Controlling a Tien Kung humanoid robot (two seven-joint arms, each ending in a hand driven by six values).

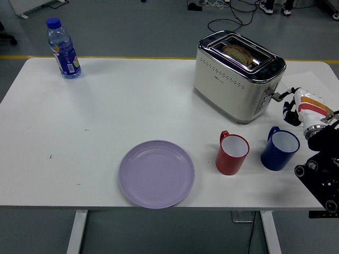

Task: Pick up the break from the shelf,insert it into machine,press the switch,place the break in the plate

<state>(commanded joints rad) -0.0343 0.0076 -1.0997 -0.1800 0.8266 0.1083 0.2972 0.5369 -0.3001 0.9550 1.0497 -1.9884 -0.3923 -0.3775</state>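
While its curled fingers touch the lever on the toaster (237, 74) at three o'clock, the right hand (297, 104) grips nothing. Bread (238, 53) sits low in the slot. On the white table (106, 111), the purple plate (156, 173) lies at six o'clock; grey floor beyond.

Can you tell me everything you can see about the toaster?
The toaster is cream-coloured with a shiny metal top and rows of small holes along its side. It stands upright at the back right of the white table. A brown slice of bread sits low in its slot. The robot's right hand is at the lever on its end.
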